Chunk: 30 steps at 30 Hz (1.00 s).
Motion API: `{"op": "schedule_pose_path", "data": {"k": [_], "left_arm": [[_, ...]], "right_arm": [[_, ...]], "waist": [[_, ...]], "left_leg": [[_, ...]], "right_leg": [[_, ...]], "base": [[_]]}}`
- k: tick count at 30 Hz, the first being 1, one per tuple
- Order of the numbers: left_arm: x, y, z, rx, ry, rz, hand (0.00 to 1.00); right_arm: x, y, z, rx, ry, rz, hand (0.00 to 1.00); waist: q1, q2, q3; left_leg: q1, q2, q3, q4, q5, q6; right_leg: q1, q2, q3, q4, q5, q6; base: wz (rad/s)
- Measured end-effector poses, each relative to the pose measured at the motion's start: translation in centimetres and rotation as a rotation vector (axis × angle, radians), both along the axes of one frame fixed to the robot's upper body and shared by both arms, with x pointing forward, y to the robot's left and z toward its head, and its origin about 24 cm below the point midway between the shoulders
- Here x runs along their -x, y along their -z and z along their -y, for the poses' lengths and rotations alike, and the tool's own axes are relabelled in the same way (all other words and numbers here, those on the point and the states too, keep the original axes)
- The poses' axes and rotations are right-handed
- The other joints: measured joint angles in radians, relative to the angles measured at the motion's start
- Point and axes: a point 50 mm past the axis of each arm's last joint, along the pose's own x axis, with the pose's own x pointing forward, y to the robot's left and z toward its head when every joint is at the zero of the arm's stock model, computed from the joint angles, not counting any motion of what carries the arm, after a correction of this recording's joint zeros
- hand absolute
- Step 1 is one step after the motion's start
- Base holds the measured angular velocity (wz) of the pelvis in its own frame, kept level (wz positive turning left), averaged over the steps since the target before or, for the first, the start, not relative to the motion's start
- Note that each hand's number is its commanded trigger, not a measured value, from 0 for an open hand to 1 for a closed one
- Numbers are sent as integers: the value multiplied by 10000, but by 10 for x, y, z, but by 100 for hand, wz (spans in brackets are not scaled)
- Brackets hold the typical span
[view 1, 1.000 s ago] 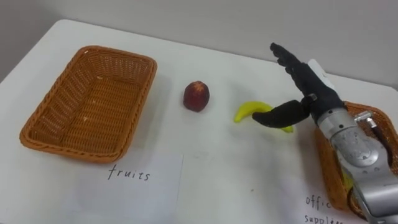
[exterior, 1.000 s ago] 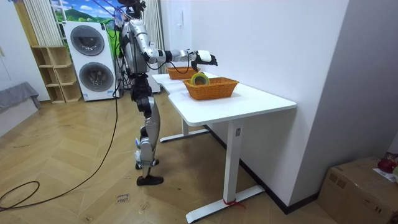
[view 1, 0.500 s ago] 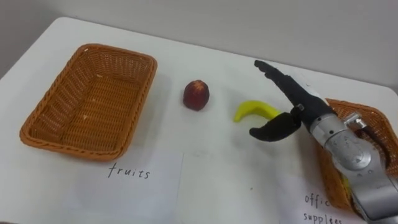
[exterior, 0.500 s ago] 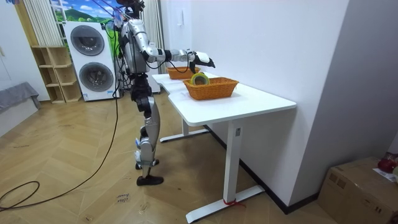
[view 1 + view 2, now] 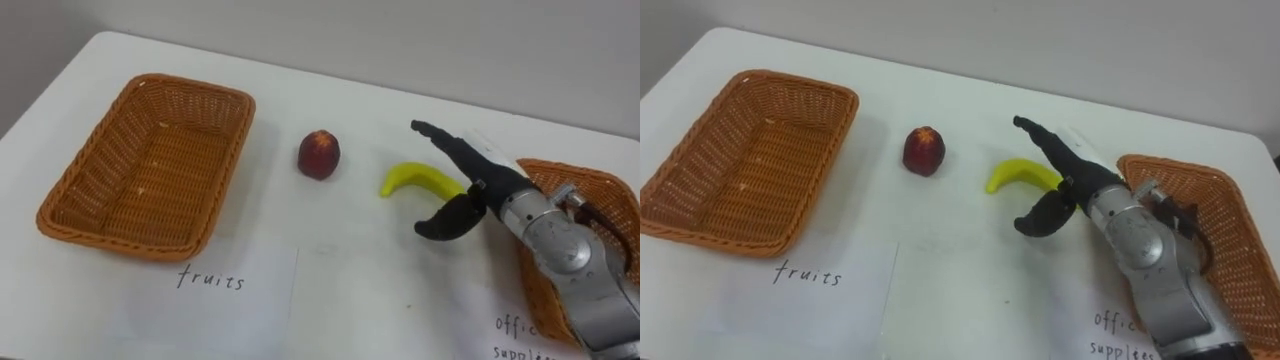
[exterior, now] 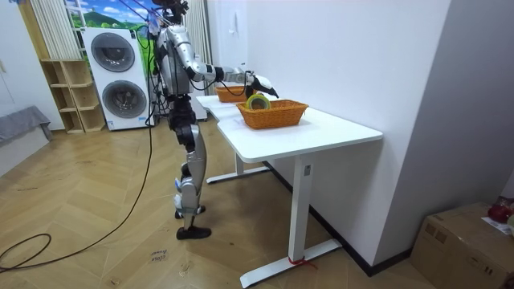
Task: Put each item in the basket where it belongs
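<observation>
My right hand (image 5: 472, 186) hung spread wide over the white table (image 5: 330, 250), fingers stretched out past the far side of the banana (image 5: 416, 180) and thumb hooked low on the near side, with nothing held in it. The banana lay flat on the table between the two wicker baskets, its right end under my fingers. Whether they touched the peel I could not tell. A red, apple-like fruit (image 5: 319, 154) sat just to its left, and the empty fruit basket (image 5: 110, 238) stood well off on my left with a handwritten paper label (image 5: 210, 282) in front of it. The supplies basket (image 5: 560, 168) sat at my right wrist.

I judged the banana light, smooth-skinned and soft enough to bruise, and likely to roll on its curve if nudged from one side. The thick middle of the curve looked like the best place to take it, with fingers behind and thumb in front, closed gently across its width rather than at the tapering tip. The room view showed me standing at the table's edge, right arm reached out over it.
</observation>
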Motion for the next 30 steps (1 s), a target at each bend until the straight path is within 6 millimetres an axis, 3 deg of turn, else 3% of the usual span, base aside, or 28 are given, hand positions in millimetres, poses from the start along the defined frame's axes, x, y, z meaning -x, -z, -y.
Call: {"op": "schedule_pose_path", "data": {"k": [8,14,30], "left_arm": [[-5,-2,0,40,118,243,0],[-4,-2,-1,10,116,216,0],[-6,-2,-2,-72,350,161,0]], "right_arm": [[1,13,10,1225,283,-530,0],[1,18,14,1671,404,-805,0],[-2,21,19,1974,602,-1050,0]], "waist": [[235,-87,-42],[265,-225,59],[309,-159,96]], "left_leg": [[-22,2,-26,1,2,-3],[-83,-16,-134,-13,3,1],[-135,-28,-286,-25,4,2]], "right_leg": [[-15,3,-54,18,3,-5],[-34,-18,-188,6,2,-3],[-20,-40,-355,-4,1,-1]], "base": [[0],[5],[2]]}}
